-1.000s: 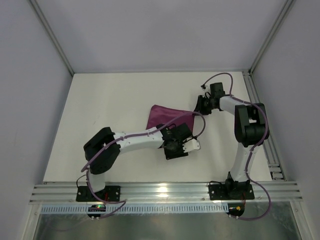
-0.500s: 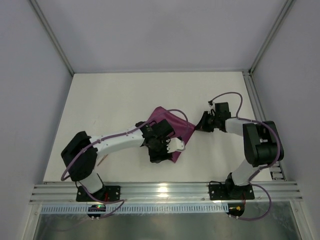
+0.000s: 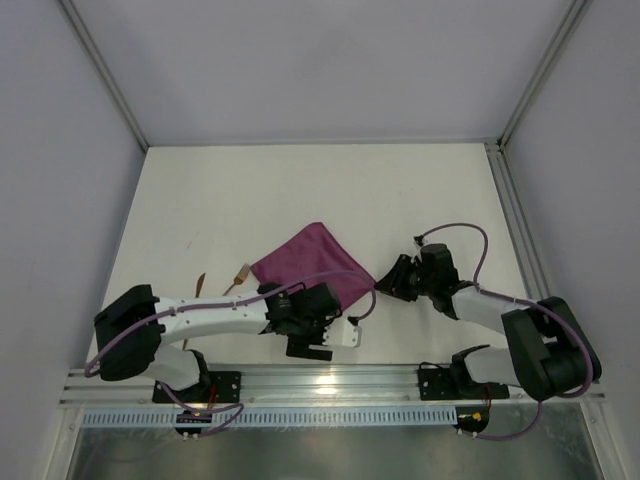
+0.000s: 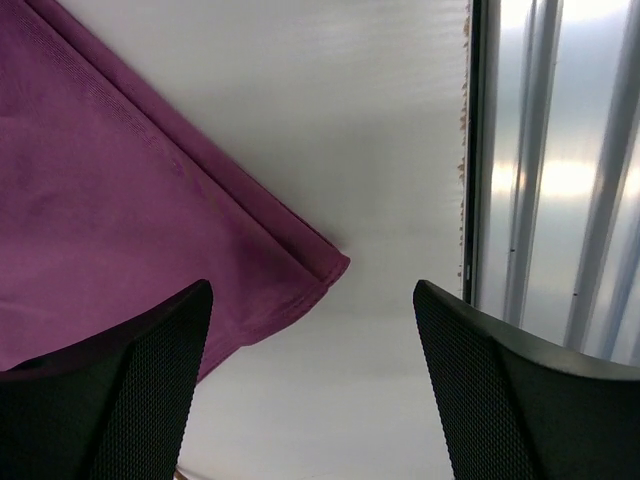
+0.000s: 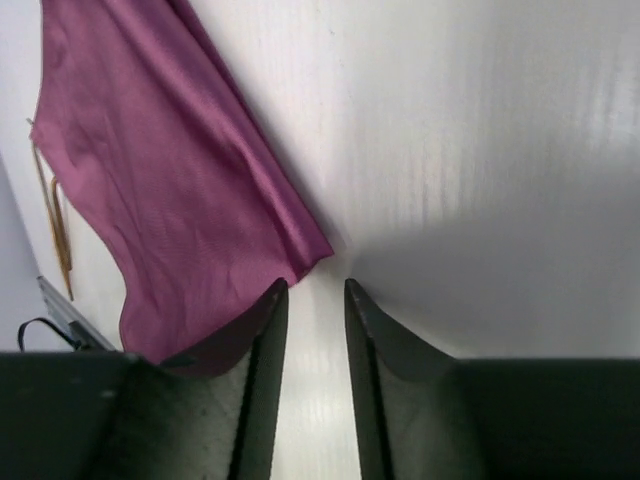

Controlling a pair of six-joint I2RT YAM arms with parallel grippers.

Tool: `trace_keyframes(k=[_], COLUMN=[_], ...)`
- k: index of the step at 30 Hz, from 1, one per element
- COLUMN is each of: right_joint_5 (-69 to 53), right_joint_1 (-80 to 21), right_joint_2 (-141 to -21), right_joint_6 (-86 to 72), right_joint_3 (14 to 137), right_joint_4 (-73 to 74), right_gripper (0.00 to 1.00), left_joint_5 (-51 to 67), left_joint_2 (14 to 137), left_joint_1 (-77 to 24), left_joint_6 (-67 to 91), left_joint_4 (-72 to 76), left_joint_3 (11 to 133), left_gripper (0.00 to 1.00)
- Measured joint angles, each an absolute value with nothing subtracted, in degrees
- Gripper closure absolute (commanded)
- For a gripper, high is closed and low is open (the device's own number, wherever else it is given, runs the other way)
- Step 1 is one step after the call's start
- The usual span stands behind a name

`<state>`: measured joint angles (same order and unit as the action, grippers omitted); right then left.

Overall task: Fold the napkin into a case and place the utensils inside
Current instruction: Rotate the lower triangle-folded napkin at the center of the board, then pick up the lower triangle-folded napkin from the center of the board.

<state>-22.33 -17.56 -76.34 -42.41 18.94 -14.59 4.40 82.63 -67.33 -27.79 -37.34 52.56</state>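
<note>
The plum-purple napkin (image 3: 315,265) lies flat near the table's front, partly under my left arm. My left gripper (image 3: 325,338) hovers at its near corner with jaws wide open and nothing between them. In the left wrist view that gripper (image 4: 312,292) has the napkin's hemmed corner (image 4: 320,265) just ahead of it. My right gripper (image 3: 387,283) sits low at the right corner. In the right wrist view its jaws (image 5: 315,285) stand narrowly apart and empty, with the napkin tip (image 5: 315,250) just beyond them. Copper utensils (image 3: 238,275) lie left of the napkin and show as thin rods (image 5: 55,215).
The aluminium rail (image 3: 320,380) runs along the near edge, close to my left gripper, and shows as bright ridges (image 4: 560,200). Grey walls enclose the white table (image 3: 300,180) on three sides. Purple cables loop over both arms.
Both arms drew back toward the near edge and dragged the napkin with them. Both grippers have let go of it, the left opening wide. The utensils now show at the left.
</note>
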Motion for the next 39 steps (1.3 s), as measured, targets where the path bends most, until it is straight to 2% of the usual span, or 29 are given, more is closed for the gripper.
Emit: trace_keyframes(k=[2,5,6,13,17,25,28,30,31,34,38,39], right_joint_5=[-21.06,-19.14,-18.5,-17.32,-17.28,-18.13,-18.37,-18.44,-18.41,-18.37,-18.57,-18.72], right_joint_1=[-17.56,-17.56,-17.56,-17.58,-18.0,-21.8,-22.04,-22.15,-22.2,-22.55,-22.92,-23.09], right_joint_2=[-73.36,-70.0,-69.19,-70.35,-74.08,-79.72,-80.97,-81.56,-81.73,-82.15,-82.81,-82.94], right_joint_6=[-41.06,-38.72,-37.76,-33.15,-30.92,-28.58,-28.23,-27.92,-27.68,-26.81,-25.78,-25.54], right_joint_3=[19.29,20.97,21.87,27.35,29.85,32.84,33.82,34.3,34.5,34.85,35.4,35.48], right_joint_4=[-10.52,-3.62,-1.48,4.54,6.13,6.07,5.78,5.69,5.69,5.67,5.63,5.56], right_gripper=[0.59,0.56,0.55,0.46,0.45,0.44,0.44,0.44,0.44,0.44,0.44,0.44], left_joint_5=[2.48,0.58,-0.01,-2.17,-2.48,-2.42,-2.61,-2.61,-2.61,-3.09,-4.54,-4.91], left_joint_2=[82.63,82.63,82.63,82.67,83.92,84.58,84.66,84.9,85.06,85.62,86.04,86.08], left_joint_1=[-68.23,-68.1,-68.1,-68.23,-68.23,-68.27,-68.29,-68.29,-68.29,-68.47,-68.55,-68.55], left_joint_6=[-28.42,-28.82,-28.82,-28.53,-27.64,-26.3,-25.93,-25.76,-25.74,-25.5,-25.67,-25.74], left_joint_4=[-35.53,-34.15,-33.3,-25.65,-23.55,-22.48,-22.48,-22.46,-22.44,-22.0,-21.39,-21.41], left_joint_3=[49.74,47.79,47.57,45.56,43.88,43.86,43.83,43.83,43.86,43.83,43.7,43.66], left_gripper=[0.15,0.02,0.02,0.03,0.09,0.13,0.21,0.3,0.4,0.57,0.66,0.72])
